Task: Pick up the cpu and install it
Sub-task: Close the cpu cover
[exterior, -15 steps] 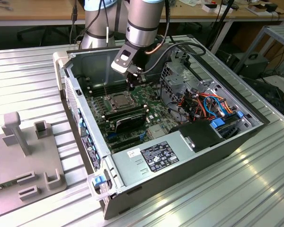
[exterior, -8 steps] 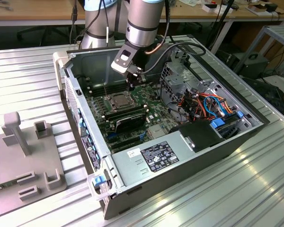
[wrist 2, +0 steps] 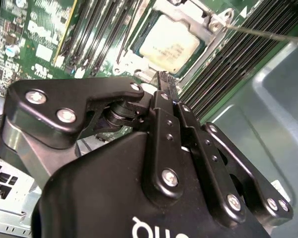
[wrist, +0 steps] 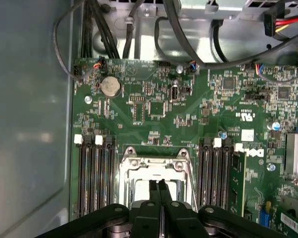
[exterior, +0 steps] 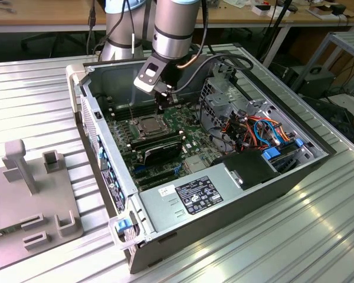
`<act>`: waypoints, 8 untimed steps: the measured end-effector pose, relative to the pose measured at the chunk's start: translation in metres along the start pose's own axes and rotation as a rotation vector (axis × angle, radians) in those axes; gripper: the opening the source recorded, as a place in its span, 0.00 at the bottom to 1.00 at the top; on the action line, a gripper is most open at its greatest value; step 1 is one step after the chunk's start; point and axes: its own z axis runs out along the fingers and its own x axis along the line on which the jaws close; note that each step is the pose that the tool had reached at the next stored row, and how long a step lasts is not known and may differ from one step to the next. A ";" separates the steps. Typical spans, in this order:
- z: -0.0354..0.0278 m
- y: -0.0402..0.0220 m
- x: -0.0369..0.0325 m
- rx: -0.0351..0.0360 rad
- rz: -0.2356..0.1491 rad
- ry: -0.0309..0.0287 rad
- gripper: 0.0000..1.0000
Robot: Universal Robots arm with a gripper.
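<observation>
The gripper, its 2 fingers pressed together on nothing, hangs over the cpu lying in its socket.

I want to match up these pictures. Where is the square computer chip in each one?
Exterior view: the chip sits on the green board, close to the fingers.
Second wrist view: the chip lies just beyond the fingertips.
First wrist view: the chip is the pale patch inside the metal frame, partly behind the fingers.
Shared landmark: the dark slots flanking the chip.
</observation>
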 end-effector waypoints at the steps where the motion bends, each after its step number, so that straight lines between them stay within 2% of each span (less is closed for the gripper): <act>1: 0.0001 -0.0024 0.0001 0.0000 0.000 0.0000 0.11; 8: 0.0023 -0.0223 0.0008 0.0000 0.000 -0.0001 0.11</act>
